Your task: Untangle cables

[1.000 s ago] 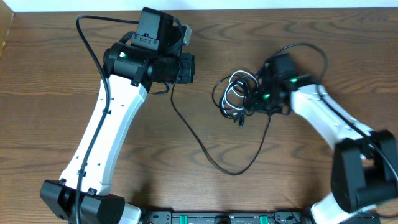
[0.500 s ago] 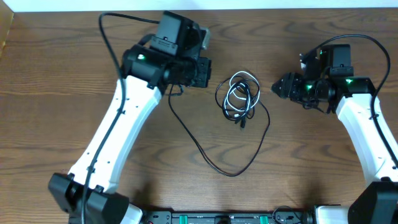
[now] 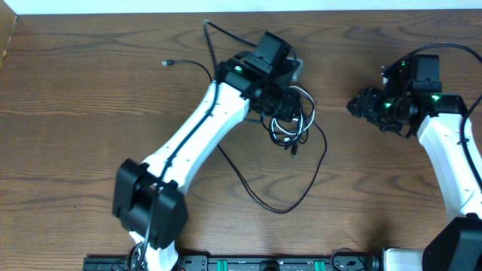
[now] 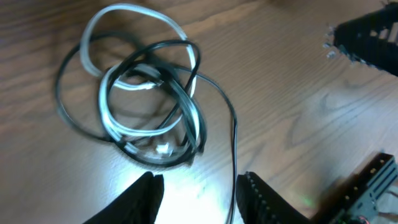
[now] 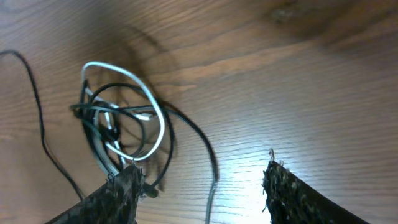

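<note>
I'm looking down on the brown wood-grain surface (image 3: 90, 150), which is filling the whole overhead view. The white, black-jointed left arm (image 3: 203, 128) is stretching diagonally across it from the near edge, with its wrist hanging right over the tangle. The matching right arm (image 3: 444, 150) is coming up the right side, its head pointing left and standing well apart from the tangle.

The knot of thin cables (image 3: 290, 124) is lying a little right of centre. It is made of several black loops wound with one white cable (image 4: 137, 8), all flat on the wood. A long black cable (image 3: 256, 199) is trailing out of the knot in a wide loop toward me and curving back up to the left, under the left arm. Up left of the arm, a small black plug end (image 3: 167, 63) is lying on its own.

The left fingers (image 4: 140, 202) are standing apart just short of the knot. One black strand is running into their gap, and I can't tell whether it's touching. The right fingers (image 5: 118, 193) are spread wide, gripping nothing.
</note>
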